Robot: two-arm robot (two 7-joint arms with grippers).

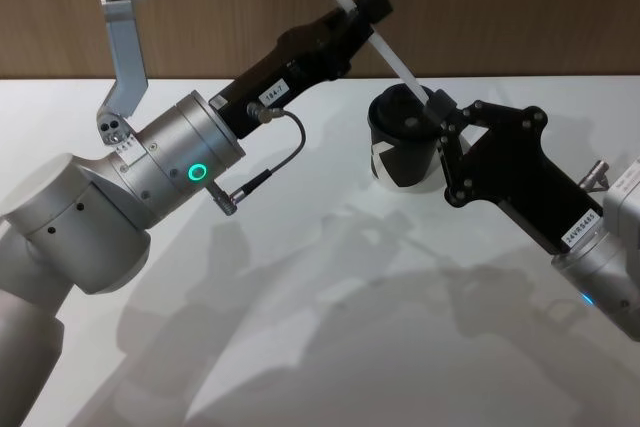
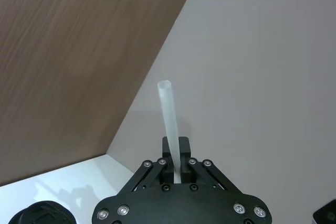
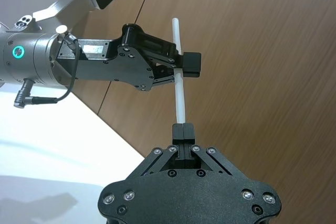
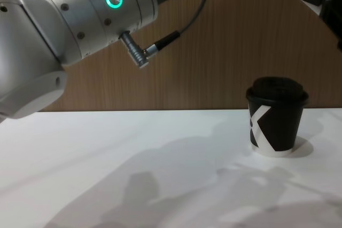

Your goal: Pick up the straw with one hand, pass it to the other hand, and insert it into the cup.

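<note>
So this looks like the hand-over bit. Starting on the left: the left gripper point(image 1: 362, 12), on the silver arm with the green ring point(image 1: 198, 172), is up in the air with its fingers pinched narrow on the straw point(image 1: 395, 57), roughly at its middle. The straw runs slanted, top end up-left and bottom end down-right, well clear of the table point(image 1: 300, 287). My guess is it's held high and tilted so both grippers can reach it without bumping each other.

Below the lower end sits the cup point(image 4: 275, 124), upright on the table with its domed lid point(image 4: 277, 88) on and nothing in it yet. On the right, the right gripper point(image 1: 441, 115) has its fingers closed on the straw's bottom tip, just above the cup. So it's a two-handed hold right now.
</note>
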